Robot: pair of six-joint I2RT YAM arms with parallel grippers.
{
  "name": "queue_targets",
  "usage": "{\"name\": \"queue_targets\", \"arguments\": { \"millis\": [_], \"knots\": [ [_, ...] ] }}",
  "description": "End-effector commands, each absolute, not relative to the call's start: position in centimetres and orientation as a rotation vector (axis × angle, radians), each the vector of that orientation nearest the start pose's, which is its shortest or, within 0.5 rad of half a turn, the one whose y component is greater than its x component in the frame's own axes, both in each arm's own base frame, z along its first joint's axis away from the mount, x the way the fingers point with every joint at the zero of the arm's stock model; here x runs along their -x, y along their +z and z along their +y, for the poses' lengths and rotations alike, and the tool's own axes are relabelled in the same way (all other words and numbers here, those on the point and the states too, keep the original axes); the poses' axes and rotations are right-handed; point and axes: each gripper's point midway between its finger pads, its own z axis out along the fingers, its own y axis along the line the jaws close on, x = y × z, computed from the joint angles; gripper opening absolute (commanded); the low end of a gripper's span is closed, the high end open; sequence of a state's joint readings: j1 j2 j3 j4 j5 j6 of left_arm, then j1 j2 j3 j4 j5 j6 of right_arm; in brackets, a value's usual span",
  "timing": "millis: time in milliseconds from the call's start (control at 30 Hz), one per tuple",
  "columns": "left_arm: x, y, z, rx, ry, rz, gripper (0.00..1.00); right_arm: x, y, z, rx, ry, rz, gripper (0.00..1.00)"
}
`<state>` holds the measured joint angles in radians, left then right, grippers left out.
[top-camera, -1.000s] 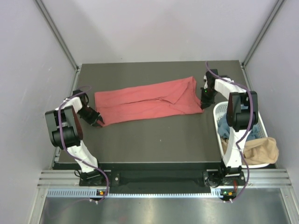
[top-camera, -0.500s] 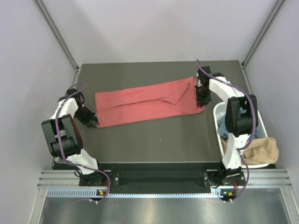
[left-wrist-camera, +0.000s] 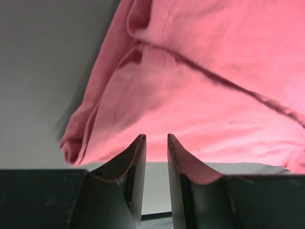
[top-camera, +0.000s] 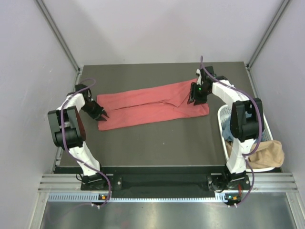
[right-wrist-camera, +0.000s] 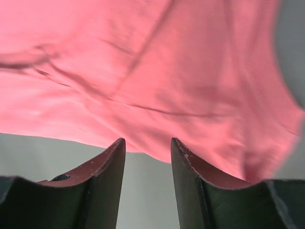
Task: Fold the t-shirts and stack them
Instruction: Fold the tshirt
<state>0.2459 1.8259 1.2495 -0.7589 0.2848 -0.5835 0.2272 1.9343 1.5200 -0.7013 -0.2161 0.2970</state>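
Observation:
A coral-red t-shirt [top-camera: 152, 104] lies flat as a long folded strip across the middle of the table. My left gripper [top-camera: 103, 117] sits at the near corner of its left end. The left wrist view shows its fingers a narrow gap apart with nothing between them [left-wrist-camera: 156, 137], and the shirt's edge [left-wrist-camera: 200, 86] lies just ahead. My right gripper [top-camera: 192, 98] hovers over the shirt's right end, open and empty [right-wrist-camera: 147, 140], with red cloth [right-wrist-camera: 143, 71] beyond the fingertips. A tan t-shirt [top-camera: 264, 153] and a blue one [top-camera: 229, 131] lie in the basket.
A white slotted basket [top-camera: 222, 113] stands at the right edge of the table, beside the right arm. Grey walls close in on both sides and at the back. Bare dark tabletop [top-camera: 157, 143] lies in front of the shirt.
My right gripper has opened and moved left, from the shirt's right edge to over its right end. My left gripper has swung back in to the shirt's left end.

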Motion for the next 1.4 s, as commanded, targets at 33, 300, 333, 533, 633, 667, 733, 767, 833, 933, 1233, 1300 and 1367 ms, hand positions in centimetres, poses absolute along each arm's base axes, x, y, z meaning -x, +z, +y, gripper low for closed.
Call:
{"name": "queue_targets", "arguments": {
  "millis": [33, 300, 333, 533, 633, 667, 733, 767, 833, 933, 1233, 1300, 1367],
  "knots": [
    [-38.1, 5.0, 1.2, 1.108, -0.56, 2.62, 0.29, -43.5, 11.8, 19.2, -0.115, 0.794, 2.521, 0.43],
    [-37.0, 2.2, 1.4, 1.192, -0.511, 2.673, 0.29, -41.3, 9.4, 15.7, -0.112, 0.587, 2.684, 0.23],
    [-36.8, 1.6, 1.6, 1.199, -0.484, 2.689, 0.29, -41.0, 9.4, 14.7, -0.051, 0.533, 2.686, 0.23],
    [-35.3, -0.9, 1.6, 1.271, -0.432, 2.793, 0.29, -38.4, 5.0, 9.2, -0.067, 0.286, 2.789, 0.23],
    [-34.8, -1.6, 1.9, 1.283, -0.38, 2.836, 0.27, -38.1, 2.5, 7.1, -0.165, 0.201, 2.85, 0.25],
    [-34.7, -1.8, 2.2, 1.279, -0.358, 2.84, 0.27, -38.3, 2.1, 6.6, -0.173, 0.176, 2.852, 0.26],
    [-34.7, -1.9, 2.6, 1.265, -0.329, 2.848, 0.27, -38.6, 0.9, 5.0, -0.19, 0.076, 2.871, 0.27],
    [-34.6, -2.0, 2.9, 1.263, -0.302, 2.852, 0.27, -38.9, 0.9, 4.9, -0.191, 0.072, 2.872, 0.27],
    [-34.4, -2.1, 3.2, 1.254, -0.277, 2.863, 0.27, -38.9, 0.6, 3.5, -0.24, -0.017, 2.881, 0.27],
    [-34.1, -2.4, 3.5, 1.241, -0.249, 2.873, 0.27, -39.2, 1.1, 2.7, -0.292, -0.064, 2.86, 0.28],
    [-34.2, 0.3, 3.0, 1.13, -0.248, 2.872, 0.31, -40.9, 8.5, 7.2, -0.151, 0.158, 2.717, 0.39],
    [-34.4, 1.6, 2.2, 1.088, -0.267, 2.861, 0.32, -41.4, 10.4, 9.4, -0.1, 0.261, 2.667, 0.46],
    [-34.3, 2.5, 1.6, 1.06, -0.27, 2.863, 0.32, -41.8, 11.9, 12.2, -0.084, 0.433, 2.632, 0.49]
  ]
}}
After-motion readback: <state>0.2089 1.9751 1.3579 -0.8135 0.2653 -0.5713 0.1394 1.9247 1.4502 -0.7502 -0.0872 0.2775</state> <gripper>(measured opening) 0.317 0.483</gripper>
